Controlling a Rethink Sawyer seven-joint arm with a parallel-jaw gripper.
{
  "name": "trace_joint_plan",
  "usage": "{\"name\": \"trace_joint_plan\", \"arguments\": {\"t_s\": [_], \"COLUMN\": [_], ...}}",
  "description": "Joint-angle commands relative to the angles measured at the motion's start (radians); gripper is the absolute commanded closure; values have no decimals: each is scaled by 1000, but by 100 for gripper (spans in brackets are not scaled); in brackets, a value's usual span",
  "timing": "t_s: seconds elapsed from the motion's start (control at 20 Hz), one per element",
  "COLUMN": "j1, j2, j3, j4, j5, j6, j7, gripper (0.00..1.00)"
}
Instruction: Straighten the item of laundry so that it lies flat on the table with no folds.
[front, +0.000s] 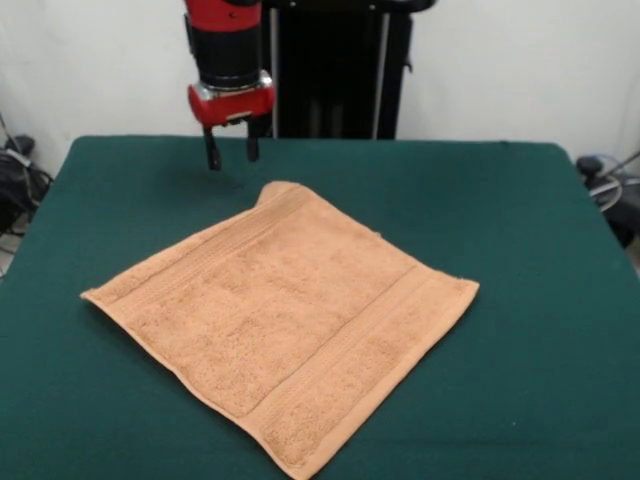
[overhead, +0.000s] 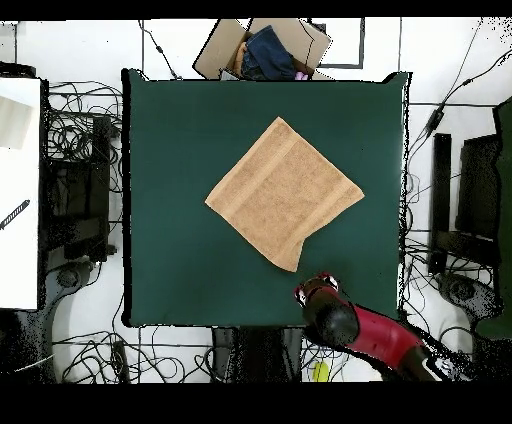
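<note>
The peach-orange towel (front: 290, 325) lies spread on the dark green table (front: 520, 220), turned like a diamond, with band stripes near two opposite edges. Its far corner (front: 280, 190) is slightly curled up. In the overhead view the towel (overhead: 283, 192) sits near the table's (overhead: 170, 150) middle. My gripper (front: 231, 153) hangs above the table just beyond the towel's far corner, apart from the cloth, its two dark fingers (front: 212, 152) spread and empty. In the overhead view the gripper (overhead: 318, 290) is by the towel's corner nearest the robot.
The robot's black pedestal (front: 335, 70) stands behind the table. In the overhead view a cardboard box with dark clothes (overhead: 265, 50) sits past the table's far edge, cables lie on the floor around, and a white surface (overhead: 18, 190) is at the left.
</note>
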Motion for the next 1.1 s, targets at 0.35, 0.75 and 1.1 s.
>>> {"name": "trace_joint_plan", "arguments": {"t_s": [0.35, 0.75, 1.1], "j1": [44, 127, 129], "j2": [-87, -64, -32], "j3": [77, 128, 144], "j4": [53, -63, -105], "j5": [21, 135, 169], "j6": [55, 133, 149], "j7": [226, 236, 212], "gripper": [0, 0, 0]}}
